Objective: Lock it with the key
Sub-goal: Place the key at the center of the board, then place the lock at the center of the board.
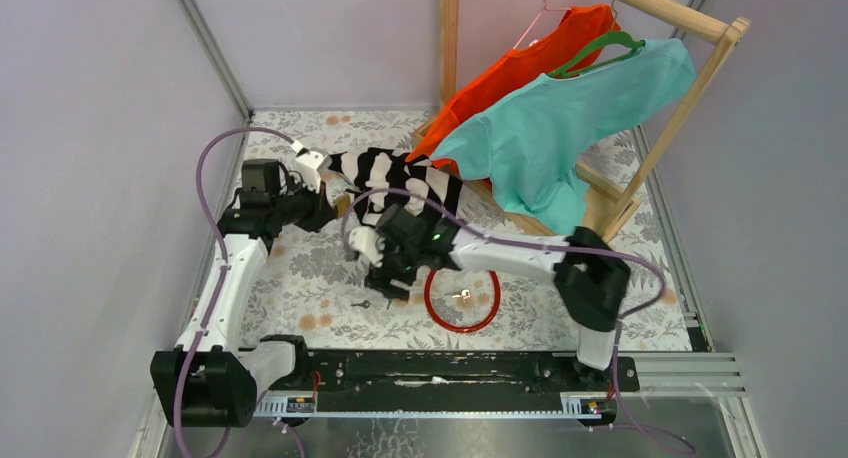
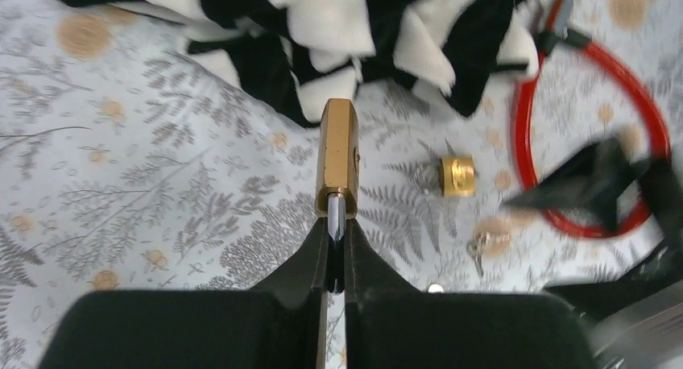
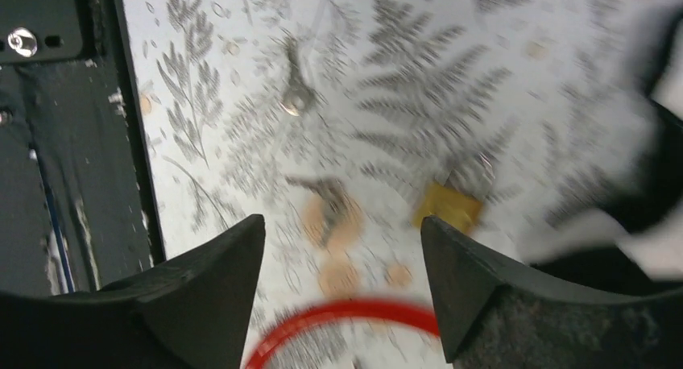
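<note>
My left gripper (image 2: 337, 224) is shut on the silver shackle of a brass padlock (image 2: 337, 151), holding it out above the floral cloth; in the top view this gripper (image 1: 325, 210) is beside the striped garment. A second, small brass lock (image 2: 457, 176) lies on the cloth, blurred in the right wrist view (image 3: 447, 206). A key (image 2: 479, 244) lies near it, and it also shows in the right wrist view (image 3: 326, 196). Another key (image 1: 362, 304) lies nearer the front rail and shows in the right wrist view (image 3: 294, 95). My right gripper (image 3: 342, 224) is open and empty above the cloth (image 1: 378, 268).
A red cable loop (image 1: 462, 298) lies right of the keys. A black-and-white striped garment (image 1: 400, 178) lies behind the grippers. A wooden rack (image 1: 690, 98) with an orange shirt and a teal shirt stands at the back right. A black rail (image 1: 450, 370) runs along the front edge.
</note>
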